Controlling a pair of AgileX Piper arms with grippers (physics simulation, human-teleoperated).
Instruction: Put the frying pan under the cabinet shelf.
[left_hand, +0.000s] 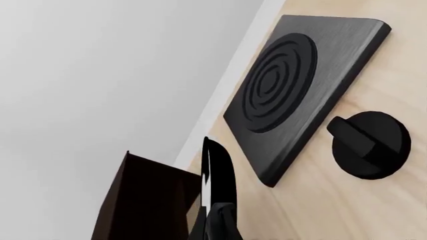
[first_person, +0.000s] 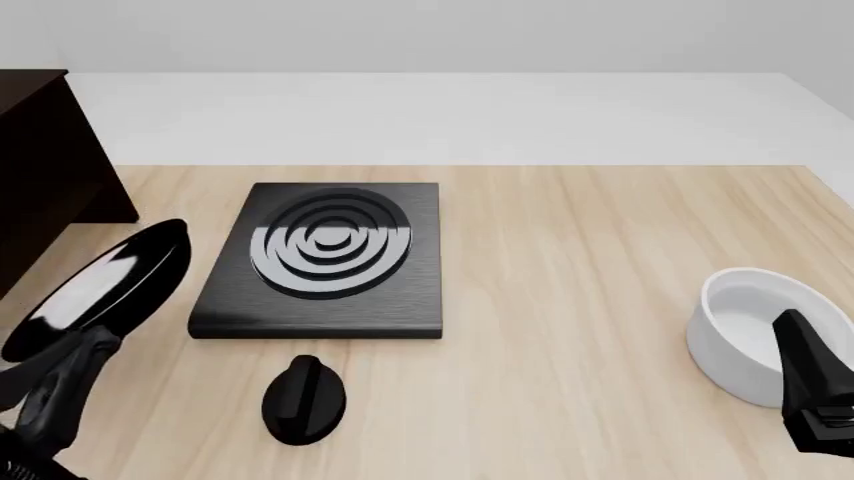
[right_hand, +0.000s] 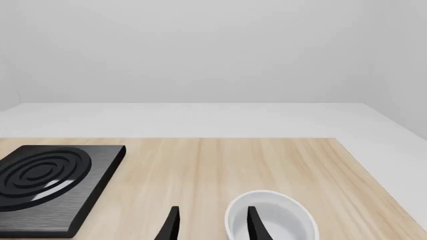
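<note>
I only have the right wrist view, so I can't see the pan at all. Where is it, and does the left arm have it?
Observer: Yes. In the front view the left gripper holds the frying pan by its handle, tilted steeply, at the table's left side.
Operator: Is it under the cabinet yet?
Observer: Not yet. The cabinet shelf stands at the far left, beyond the pan.
Operator: Is there anything nearby that I miss?
Observer: A round black knob lies on the table, on the near side of the stove plate.
</note>
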